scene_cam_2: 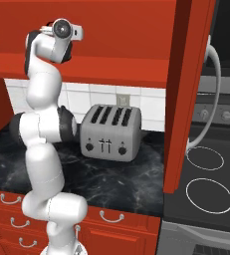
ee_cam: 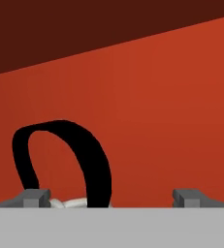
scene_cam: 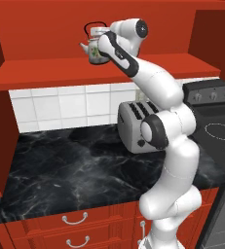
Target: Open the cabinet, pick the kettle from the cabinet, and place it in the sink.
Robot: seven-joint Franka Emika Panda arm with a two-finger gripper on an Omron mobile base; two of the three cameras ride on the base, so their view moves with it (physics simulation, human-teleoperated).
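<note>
Reaching into the open cabinet (scene_cam: 46, 39), the gripper (ee_cam: 112, 196) has its fingers (ee_cam: 33, 197) spread wide apart; the kettle (scene_cam: 95, 48) sits on the shelf, its hoop handle just inside the left-hand finger.

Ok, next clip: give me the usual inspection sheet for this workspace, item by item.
Surface: black marble counter, bare in front of the toaster.
Job's things: cabinet open, its door swung out at right in the right base view; kettle upright on the cabinet shelf, black hoop handle up.
Clutter: silver four-slot toaster on the counter against the tiled wall.
Grippers: gripper open, level with the kettle's top; the handle stands toward one fingertip, nothing gripped.
Cables: nothing seen.
Surroundings: white tile backsplash, red drawers below the counter, black stove to the right.
</note>
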